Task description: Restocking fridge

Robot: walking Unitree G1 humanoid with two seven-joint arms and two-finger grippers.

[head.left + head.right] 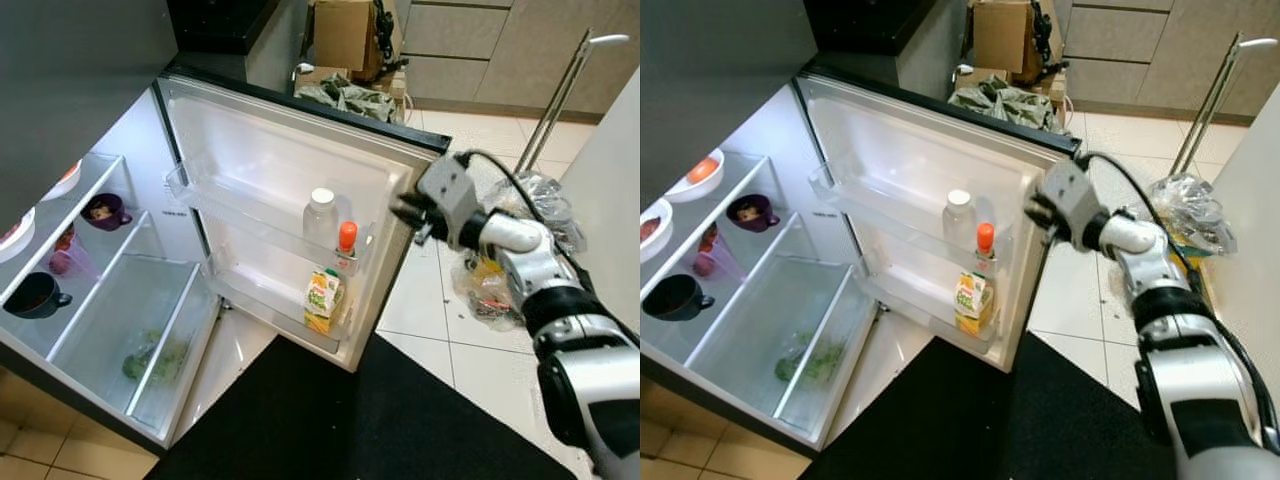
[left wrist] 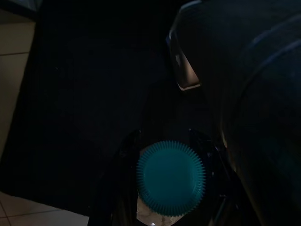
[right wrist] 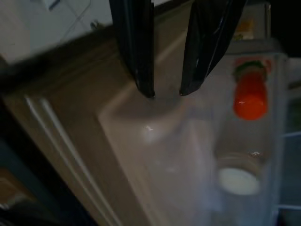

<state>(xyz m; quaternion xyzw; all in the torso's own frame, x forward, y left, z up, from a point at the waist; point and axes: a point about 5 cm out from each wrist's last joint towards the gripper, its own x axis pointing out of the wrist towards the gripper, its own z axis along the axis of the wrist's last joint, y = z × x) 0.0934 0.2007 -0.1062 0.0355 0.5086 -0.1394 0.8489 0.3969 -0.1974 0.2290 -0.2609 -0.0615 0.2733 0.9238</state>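
The room is a kitchen with pale glossy floor tiles (image 1: 430, 300) and a black mat (image 1: 340, 420) lying before the open fridge; grey cabinet fronts and a cardboard box (image 1: 342, 32) stand at the back, and a crinkled clear plastic bag (image 1: 1190, 212) sits on the tiles beside a pale wall. The fridge door (image 1: 270, 160) is swung wide, its smooth white liner carrying clear plastic racks; in them stand a translucent bottle with a white cap (image 1: 320, 215), a slim bottle with an orange cap (image 1: 346, 240) and, lower, a yellow-green juice carton (image 1: 323, 300). On the glass shelves inside rest a purple mug (image 1: 105, 211), a dark mug (image 1: 35, 296) and white bowls; leafy greens (image 1: 155, 358) lie in the clear drawer. The right end effector (image 3: 164, 89) reaches to the door's outer edge, its two fingers narrowly apart, tips just at the rim. In the dark left wrist view, the left end effector (image 2: 171, 188) grips a bottle with a ribbed teal cap (image 2: 171, 178).
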